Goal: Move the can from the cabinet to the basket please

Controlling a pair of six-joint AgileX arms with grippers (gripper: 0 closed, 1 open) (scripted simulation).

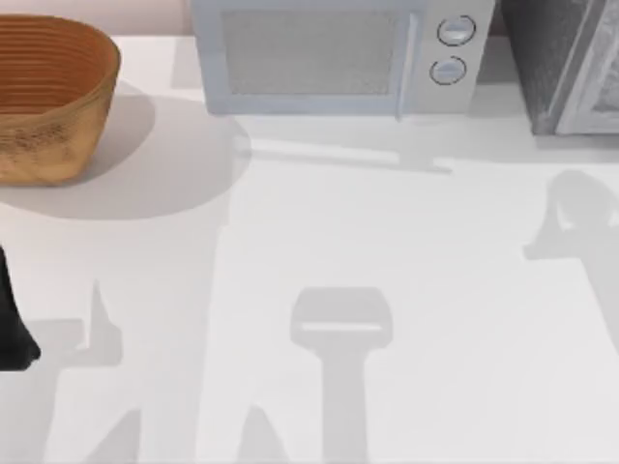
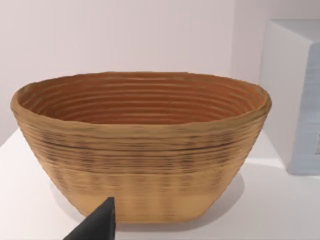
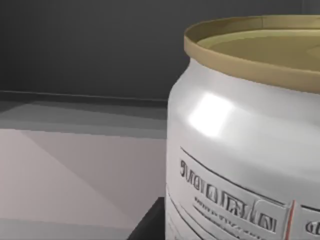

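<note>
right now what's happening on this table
The can sits very close in front of the right wrist camera, against a dark grey interior, so the right arm appears to be reaching for it at the cabinet. The left arm waits at the table's left edge, facing the basket, which holds nothing visible.

Light grey two-knob microwave [image 1: 334, 56] at table [image 1: 387, 251] back edge, door shut.
</note>
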